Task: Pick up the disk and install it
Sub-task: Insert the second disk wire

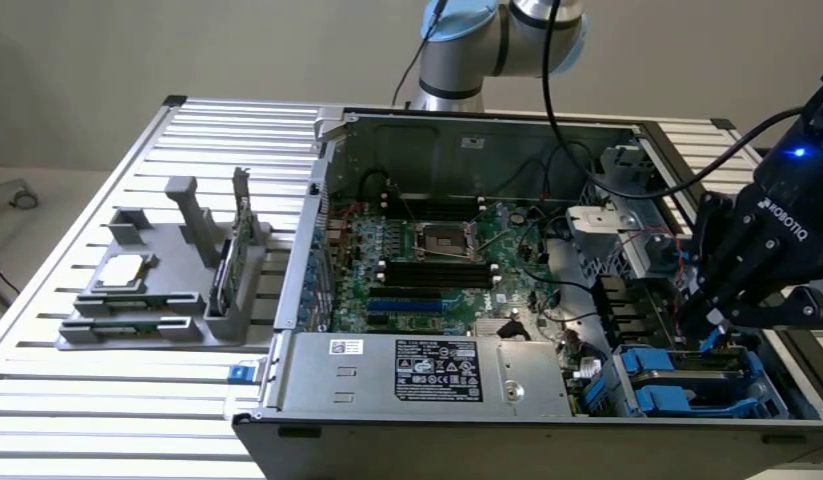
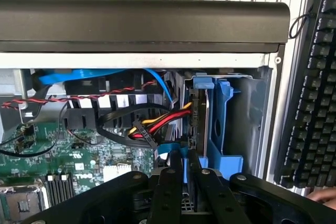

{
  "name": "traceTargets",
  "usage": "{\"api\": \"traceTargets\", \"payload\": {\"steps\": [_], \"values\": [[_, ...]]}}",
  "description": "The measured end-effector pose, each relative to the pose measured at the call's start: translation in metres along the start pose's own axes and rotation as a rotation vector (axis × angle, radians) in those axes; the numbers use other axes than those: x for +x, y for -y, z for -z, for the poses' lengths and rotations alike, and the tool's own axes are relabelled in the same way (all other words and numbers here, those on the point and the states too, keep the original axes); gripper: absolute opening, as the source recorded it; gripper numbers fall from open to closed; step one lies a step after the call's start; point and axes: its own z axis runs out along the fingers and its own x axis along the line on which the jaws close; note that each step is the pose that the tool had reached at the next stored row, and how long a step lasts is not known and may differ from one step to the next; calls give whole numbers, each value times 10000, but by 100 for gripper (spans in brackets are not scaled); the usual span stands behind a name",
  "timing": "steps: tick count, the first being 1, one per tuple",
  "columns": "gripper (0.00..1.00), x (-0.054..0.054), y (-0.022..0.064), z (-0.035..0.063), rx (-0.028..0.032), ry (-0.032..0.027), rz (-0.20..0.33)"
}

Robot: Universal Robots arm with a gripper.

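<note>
The hand [image 2: 186,169] is at the blue cable's end beside the disk [image 2: 202,124], standing upright in the case's [image 1: 384,425] blue bay.

Silver arm [image 1: 498,40] with pale blue joint caps, black cable alongside; black end effector [image 1: 715,318], white lettering, blue light.

Gripper [image 1: 715,318] fingertips hidden behind case wall and cables in exterior view. Disk [image 2: 198,124] seen edge-on in wrist view, label face hidden inside blue carrier [image 2: 223,129]. Keyboard [image 2: 310,103] cut by frame edge. Power supply label [image 1: 435,368] text too small to read.
</note>
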Motion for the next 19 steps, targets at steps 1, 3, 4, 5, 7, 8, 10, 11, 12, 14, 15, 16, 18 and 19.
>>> {"api": "traceTargets", "payload": {"steps": [1, 3, 4, 5, 7, 8, 10, 11, 12, 14, 15, 16, 18, 19], "values": [[16, -1, -1, -6, 0, 0, 2], [16, -7, -3, -13, 0, 0, 3], [16, -10, -5, -16, 0, 0, 4], [16, -16, -8, -17, -1, 0, 4], [16, -31, -11, -24, 0, 0, 3], [16, -39, -12, -29, 0, 1, 3], [16, -55, -16, -42, 0, 0, 4], [16, -62, -17, -49, 0, 0, 5], [16, -68, -18, -57, 0, 0, 4], [16, -70, -20, -74, 0, -2, 4], [16, -71, -22, -82, 0, 0, 4], [16, -70, -23, -91, 0, 0, 4], [16, -69, -25, -108, 0, 0, 4], [16, -69, -27, -114, 0, 0, 4]]}}
